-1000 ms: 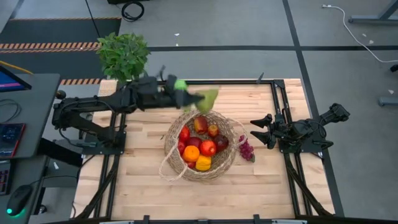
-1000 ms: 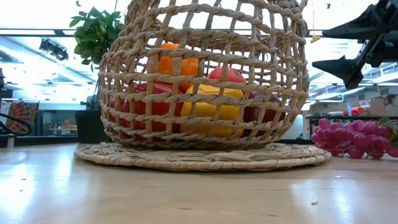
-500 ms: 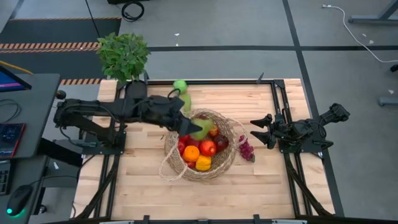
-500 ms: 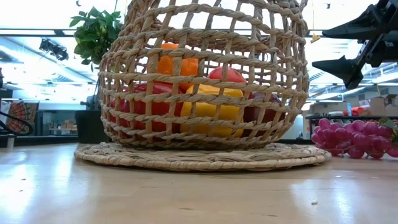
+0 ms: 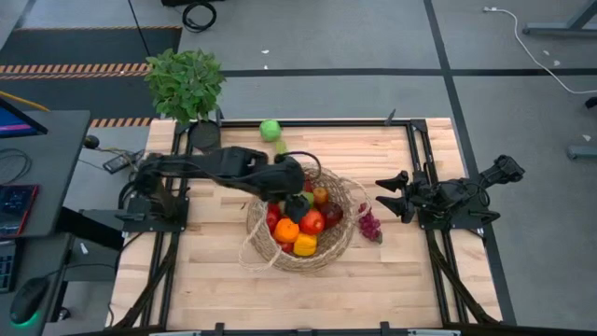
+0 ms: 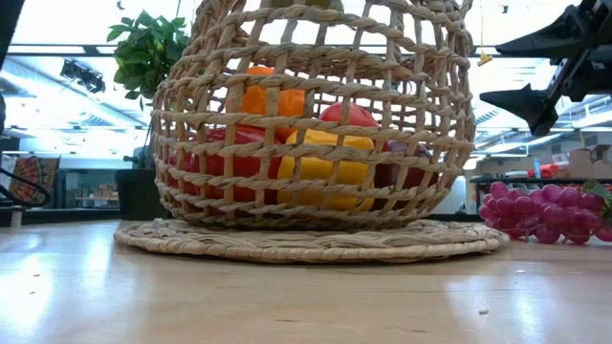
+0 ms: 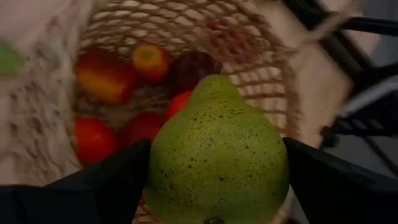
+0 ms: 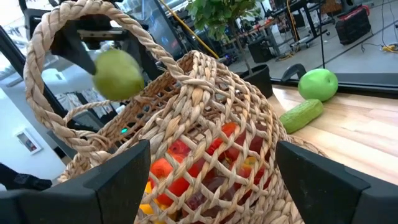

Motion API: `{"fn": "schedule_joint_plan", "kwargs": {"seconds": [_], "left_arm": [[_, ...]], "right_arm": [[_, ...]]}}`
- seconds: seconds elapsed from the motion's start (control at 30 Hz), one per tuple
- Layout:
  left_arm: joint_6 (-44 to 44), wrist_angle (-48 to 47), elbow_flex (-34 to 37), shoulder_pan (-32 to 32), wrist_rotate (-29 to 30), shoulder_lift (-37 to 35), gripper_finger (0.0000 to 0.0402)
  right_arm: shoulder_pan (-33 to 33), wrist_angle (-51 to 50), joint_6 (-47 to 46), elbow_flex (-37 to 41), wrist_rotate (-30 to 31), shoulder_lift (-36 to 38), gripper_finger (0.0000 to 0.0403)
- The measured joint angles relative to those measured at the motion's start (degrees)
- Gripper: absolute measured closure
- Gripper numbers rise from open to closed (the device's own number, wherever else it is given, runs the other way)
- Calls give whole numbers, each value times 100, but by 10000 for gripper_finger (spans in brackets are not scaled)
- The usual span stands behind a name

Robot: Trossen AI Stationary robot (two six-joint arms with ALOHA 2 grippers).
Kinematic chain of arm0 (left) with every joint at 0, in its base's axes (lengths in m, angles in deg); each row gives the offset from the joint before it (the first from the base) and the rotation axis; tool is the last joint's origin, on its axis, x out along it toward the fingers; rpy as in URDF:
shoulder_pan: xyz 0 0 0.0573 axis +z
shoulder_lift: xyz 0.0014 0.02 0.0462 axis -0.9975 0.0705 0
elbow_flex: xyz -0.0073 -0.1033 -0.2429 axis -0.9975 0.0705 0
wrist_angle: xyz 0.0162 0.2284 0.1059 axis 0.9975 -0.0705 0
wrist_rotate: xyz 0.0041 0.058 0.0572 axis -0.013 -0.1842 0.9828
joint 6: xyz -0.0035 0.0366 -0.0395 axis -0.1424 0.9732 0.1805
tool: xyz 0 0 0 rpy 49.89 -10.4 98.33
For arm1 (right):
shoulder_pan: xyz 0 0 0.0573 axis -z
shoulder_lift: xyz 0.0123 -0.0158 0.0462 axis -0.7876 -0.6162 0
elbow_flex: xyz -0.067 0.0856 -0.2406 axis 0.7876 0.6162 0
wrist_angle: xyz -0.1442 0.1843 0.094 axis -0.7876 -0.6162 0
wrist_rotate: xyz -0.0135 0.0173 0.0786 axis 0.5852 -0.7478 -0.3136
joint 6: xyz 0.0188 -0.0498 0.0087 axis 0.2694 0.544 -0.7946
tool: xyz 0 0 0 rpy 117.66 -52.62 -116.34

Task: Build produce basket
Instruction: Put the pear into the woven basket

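Currently, left gripper (image 7: 214, 186): I see it clamped on the green pear (image 7: 217, 152), held above the basket (image 5: 338, 245) interior.
Pear, overhead: mostly hidden under my left arm.
Right gripper (image 5: 390, 196): fingers apart, holding nothing, parked beside the basket's right.
Produce in basket (image 5: 300, 224): red, orange, yellow pieces; several I cannot identify.
Grape bunch (image 5: 370, 224): on table, touching basket's right rim.
Green apple (image 5: 270, 129), cucumber (image 8: 301, 116): table's far edge; cucumber barely visible overhead.
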Motion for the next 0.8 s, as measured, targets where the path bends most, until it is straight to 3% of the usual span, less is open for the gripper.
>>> {"fn": "schedule_joint_plan", "kwargs": {"seconds": [0.37, 0.8], "left_arm": [[-252, 556, -249, -43, 54, 928, 49], [286, 13, -240, -85, 464, 1526, 49]], "right_arm": [[-1, 88, 1, 0, 1, 0, 54], [-1, 133, 2, 0, 1, 0, 54]]}}
